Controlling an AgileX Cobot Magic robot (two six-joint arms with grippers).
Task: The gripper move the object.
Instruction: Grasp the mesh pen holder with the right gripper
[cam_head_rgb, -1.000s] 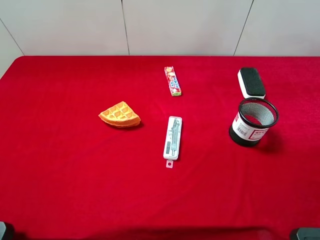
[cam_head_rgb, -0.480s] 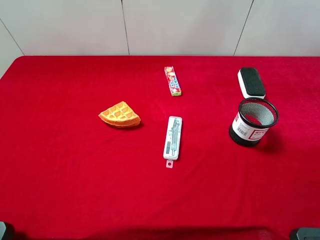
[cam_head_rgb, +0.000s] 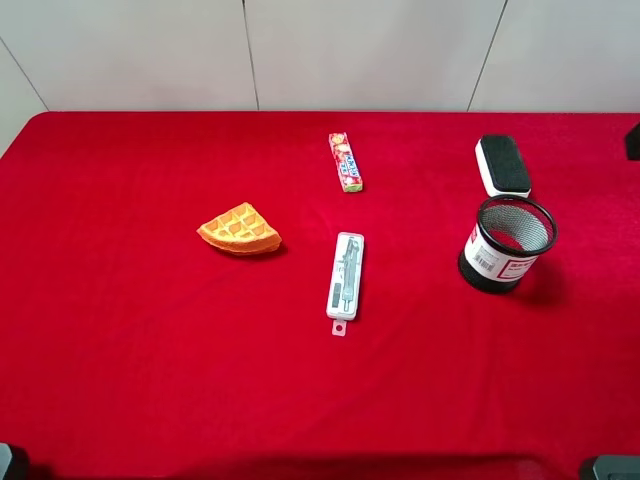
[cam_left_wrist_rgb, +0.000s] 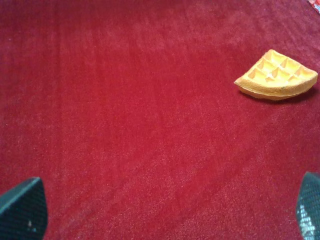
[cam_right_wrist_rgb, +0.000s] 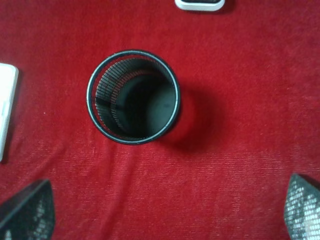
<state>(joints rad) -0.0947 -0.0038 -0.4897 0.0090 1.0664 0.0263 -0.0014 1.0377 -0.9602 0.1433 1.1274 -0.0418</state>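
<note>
**Pen cup**: an upright black wire-mesh cylinder with a solid black base, an open mouth and a white-and-red label on its side. It stands at the right of the red cloth, near the black-and-white eraser and apart from it.

**Right gripper**: its camera looks down into the cup. The fingers are spread wide and hold nothing.

**Left gripper**: also released and empty, over bare cloth. The waffle wedge lies well apart from it.

**Change:** compared with half a second ago, a dark shape has entered at the right edge of the high view. What it is cannot be told. The cup, eraser and waffle lie as before.
</note>
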